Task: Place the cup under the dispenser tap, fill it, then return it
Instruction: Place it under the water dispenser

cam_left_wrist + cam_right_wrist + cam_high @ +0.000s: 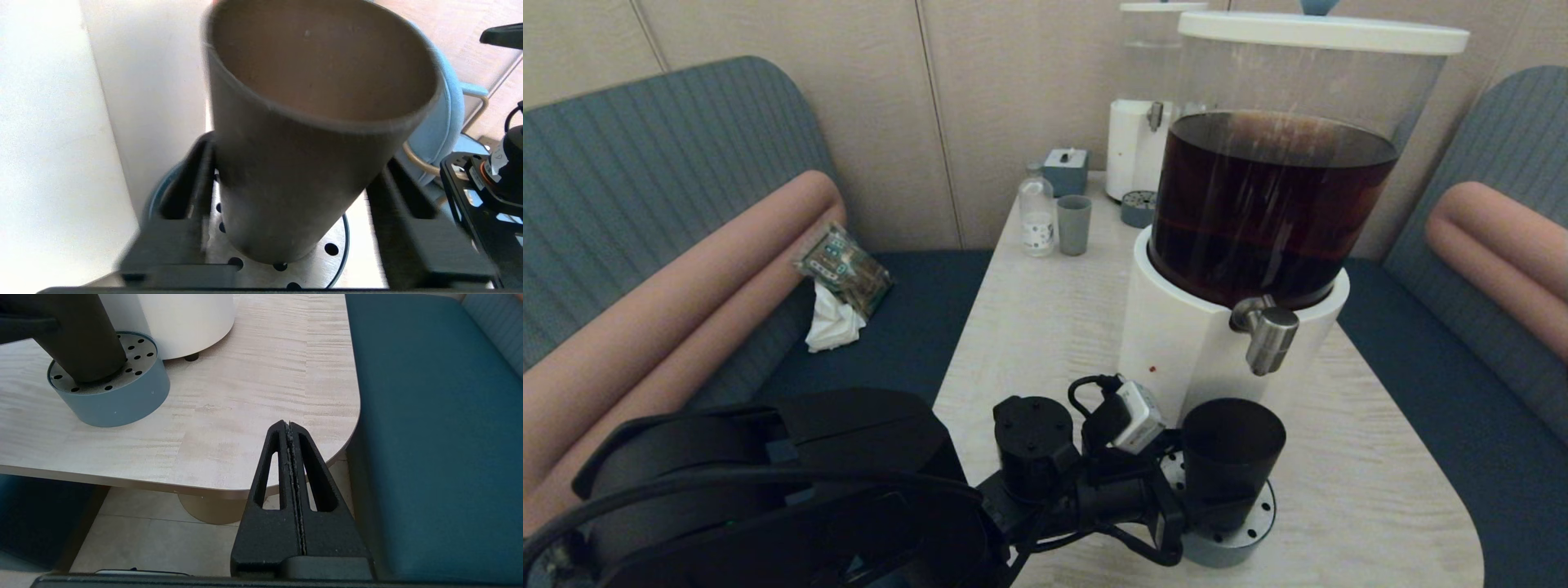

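The matte black cup (pixel 1229 445) stands on a round grey perforated drip tray (pixel 1252 532), just in front of the white base of the dark-liquid dispenser (pixel 1176 343). The brushed-steel tap (pixel 1267 331) hangs above and slightly to the right of its rim. My left gripper (pixel 1217 498) reaches in from the left; in the left wrist view its black fingers (pixel 192 183) press both sides of the cup (pixel 306 163), and the inside looks empty. My right gripper (pixel 289 424) is shut and empty, off the table's near right corner, out of the head view.
At the table's far end are a grey-blue cup (pixel 1074 224), a small bottle (pixel 1036 216), a grey box (pixel 1066 170), the clear-liquid dispenser (pixel 1139 147) and its small tray (pixel 1137 208). A snack packet (pixel 843 265) and tissue lie on the left bench. Blue seat (pixel 429 437) flanks the table.
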